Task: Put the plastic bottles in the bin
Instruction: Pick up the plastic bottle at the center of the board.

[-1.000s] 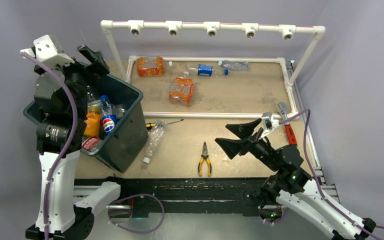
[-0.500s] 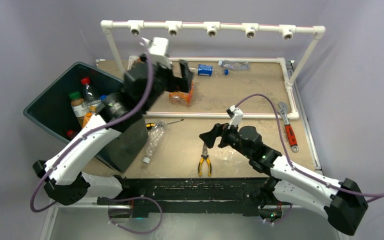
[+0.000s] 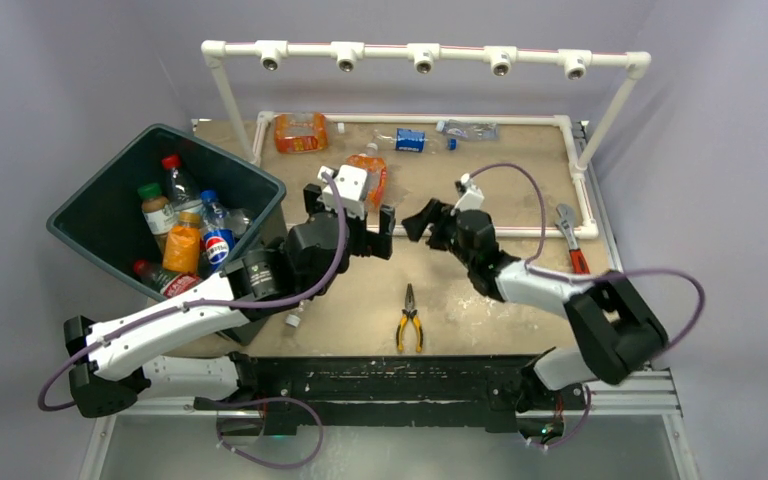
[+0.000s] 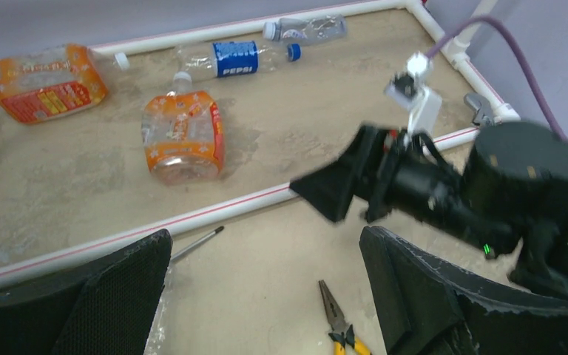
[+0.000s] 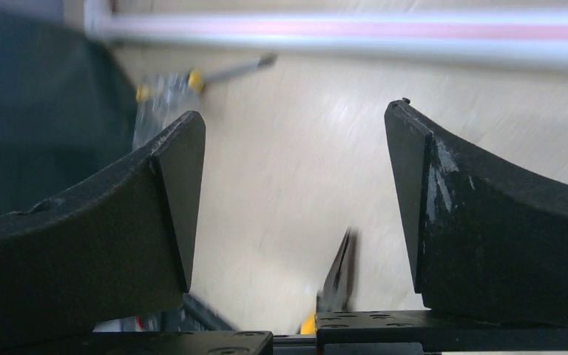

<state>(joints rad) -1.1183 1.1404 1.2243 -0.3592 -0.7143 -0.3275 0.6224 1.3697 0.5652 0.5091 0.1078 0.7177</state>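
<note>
The dark bin (image 3: 90, 195) stands at the left with several plastic bottles (image 3: 185, 240) inside. Two orange bottles (image 4: 48, 81) (image 4: 183, 133), a Pepsi bottle (image 4: 233, 59) and a clear bottle (image 4: 307, 29) lie inside the white pipe frame at the back. A crushed clear bottle (image 5: 159, 103) lies beside the bin, mostly under my left arm in the top view. My left gripper (image 3: 352, 212) hovers open over the table's middle, holding nothing. My right gripper (image 3: 422, 225) is just to its right, pointing left, open and holding nothing.
Yellow-handled pliers (image 3: 410, 318) lie near the front edge. A red-handled wrench (image 3: 572, 248) rests at the right. A thin screwdriver (image 4: 196, 242) lies along the frame's front white pipe (image 4: 214, 211). A pipe rail with T-fittings spans the back.
My left arm swung from above the bin to the table's middle. My right arm moved left and toward the back, and its jaws narrowed slightly.
</note>
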